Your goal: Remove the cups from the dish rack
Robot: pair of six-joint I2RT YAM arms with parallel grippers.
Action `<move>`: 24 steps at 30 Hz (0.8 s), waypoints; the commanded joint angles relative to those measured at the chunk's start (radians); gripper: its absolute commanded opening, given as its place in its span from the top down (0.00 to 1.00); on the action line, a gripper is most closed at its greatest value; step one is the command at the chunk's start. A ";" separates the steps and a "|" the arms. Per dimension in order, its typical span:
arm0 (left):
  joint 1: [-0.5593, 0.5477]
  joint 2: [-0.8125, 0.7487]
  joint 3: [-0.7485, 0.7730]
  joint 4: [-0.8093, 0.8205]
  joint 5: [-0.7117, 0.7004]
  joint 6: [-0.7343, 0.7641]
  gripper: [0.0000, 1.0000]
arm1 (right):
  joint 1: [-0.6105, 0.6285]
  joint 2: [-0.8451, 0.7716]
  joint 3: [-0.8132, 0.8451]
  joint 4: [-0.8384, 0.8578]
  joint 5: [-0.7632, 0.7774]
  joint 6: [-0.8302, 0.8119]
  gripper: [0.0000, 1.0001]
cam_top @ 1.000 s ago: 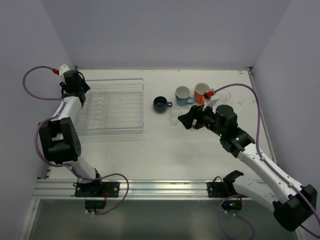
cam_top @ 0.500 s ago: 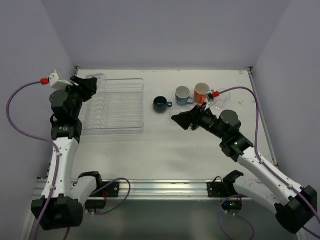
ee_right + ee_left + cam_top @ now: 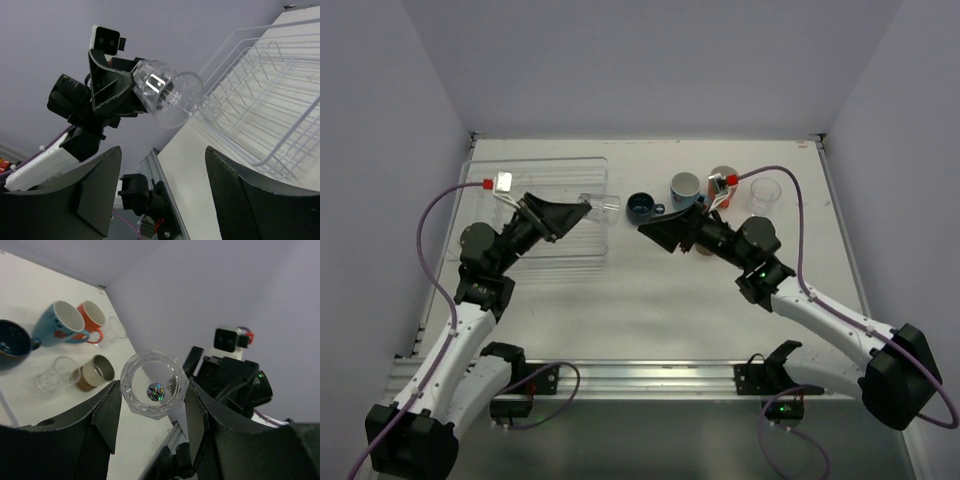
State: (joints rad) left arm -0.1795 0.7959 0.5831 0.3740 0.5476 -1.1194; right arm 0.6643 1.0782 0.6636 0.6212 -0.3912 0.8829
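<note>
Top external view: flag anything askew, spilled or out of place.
Only the clear cup stands out: the left gripper holds it sideways in mid-air, by the dish rack, its mouth towards the right arm. No spill shows.

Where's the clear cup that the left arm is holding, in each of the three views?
Top external: cup left of centre, by the right edge of the rack.
Left wrist: cup at centre, seen end-on.
Right wrist: cup upper centre, left of the rack.
Shared landmark: the left pincer, gripping the cup in all three.
</note>
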 commanded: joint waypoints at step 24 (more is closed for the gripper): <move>-0.238 0.017 -0.016 0.203 -0.035 -0.034 0.43 | 0.070 0.155 0.136 0.252 -0.115 0.068 1.00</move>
State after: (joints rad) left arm -0.4049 0.8211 0.5579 0.5163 0.5186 -1.1828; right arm 0.7284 1.2648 0.7914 0.8242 -0.5423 0.9752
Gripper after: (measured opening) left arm 0.562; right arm 0.092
